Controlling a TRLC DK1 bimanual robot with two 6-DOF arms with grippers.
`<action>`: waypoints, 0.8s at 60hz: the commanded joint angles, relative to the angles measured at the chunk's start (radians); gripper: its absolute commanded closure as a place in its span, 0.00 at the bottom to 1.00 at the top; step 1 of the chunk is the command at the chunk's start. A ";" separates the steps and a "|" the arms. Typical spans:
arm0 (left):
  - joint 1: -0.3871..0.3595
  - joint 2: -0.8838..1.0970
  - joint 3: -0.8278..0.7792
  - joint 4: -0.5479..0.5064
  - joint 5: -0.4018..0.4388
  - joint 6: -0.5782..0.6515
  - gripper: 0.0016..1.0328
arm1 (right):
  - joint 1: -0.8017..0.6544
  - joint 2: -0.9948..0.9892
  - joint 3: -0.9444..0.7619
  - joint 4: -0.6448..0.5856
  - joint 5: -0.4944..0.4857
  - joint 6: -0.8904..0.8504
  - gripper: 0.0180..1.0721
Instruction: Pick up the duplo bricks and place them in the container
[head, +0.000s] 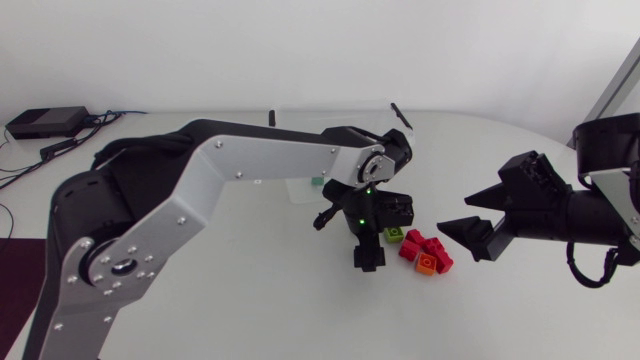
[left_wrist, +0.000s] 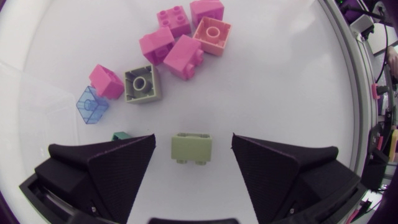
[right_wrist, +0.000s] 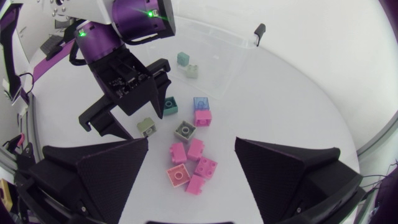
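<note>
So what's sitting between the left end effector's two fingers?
A pale green duplo brick, untouched by the open left end effector; the left wrist view shows it.

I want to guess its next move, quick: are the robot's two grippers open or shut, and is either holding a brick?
Left gripper: open around a green brick, not touching it.
Right gripper: open, holding nothing.

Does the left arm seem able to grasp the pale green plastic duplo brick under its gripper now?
Probably yes. The pale green plastic duplo brick lies between the open fingers of the left gripper, with bare table on both sides. Only a small teal brick beside one finger might get nudged.
</note>
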 joint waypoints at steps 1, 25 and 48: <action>0.008 0.036 0.027 -0.030 -0.007 0.039 0.25 | -0.031 -0.008 -0.031 -0.015 -0.011 -0.032 0.04; 0.015 0.044 -0.011 -0.052 0.004 0.052 0.78 | -0.074 0.043 -0.171 0.066 0.030 -0.035 0.05; 0.038 -0.086 -0.129 0.028 0.047 0.042 0.79 | -0.047 0.216 -0.125 0.093 0.165 0.005 0.11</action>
